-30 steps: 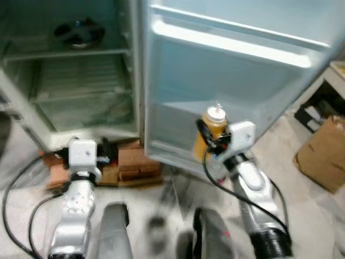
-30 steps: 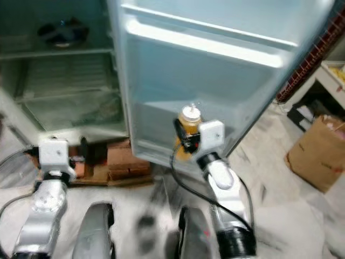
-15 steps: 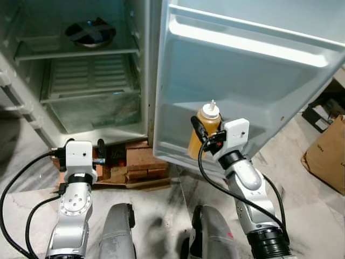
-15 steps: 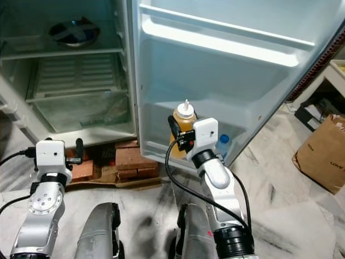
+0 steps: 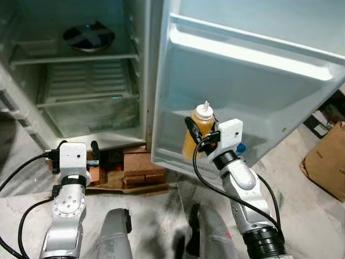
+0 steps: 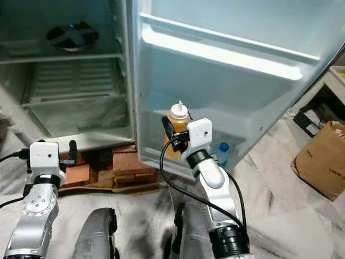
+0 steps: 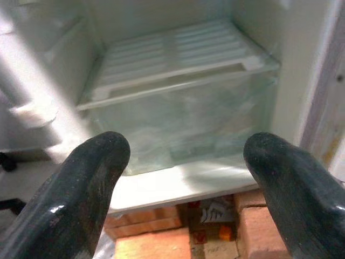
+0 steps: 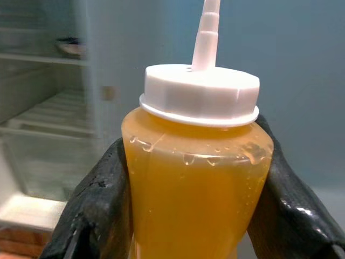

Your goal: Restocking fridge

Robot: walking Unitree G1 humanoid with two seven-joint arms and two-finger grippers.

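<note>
**Squeeze bottle held at the fridge door**

Before the open fridge door (image 5: 242,81), the right gripper (image 5: 200,141) clasps a squeeze bottle (image 5: 197,135) of amber sauce, one black finger pressed to each flank of its body. The bottle stands upright, white cap and thin nozzle on top, held in front of the door's lower shelf (image 6: 237,156), where a small blue-capped bottle (image 6: 222,149) already stands.

Nearly full (the liquid reaches the shoulder under the cap), the bottle probably carries some weight for its size. Its soft plastic wall would likely give under a hard squeeze and could push sauce up the nozzle, so a moderate grip across the middle of the body looks right. Droplets inside the neck hint at a slick, glossy wall; a hold below the shoulder should resist slipping.

The left gripper (image 7: 183,178) hangs low with its fingers spread and holding nothing, facing the clear crisper drawer (image 7: 178,118) in the fridge's bottom, above the bricks (image 5: 141,164) under the cabinet. A dark bowl (image 5: 88,38) rests on an upper shelf.
</note>
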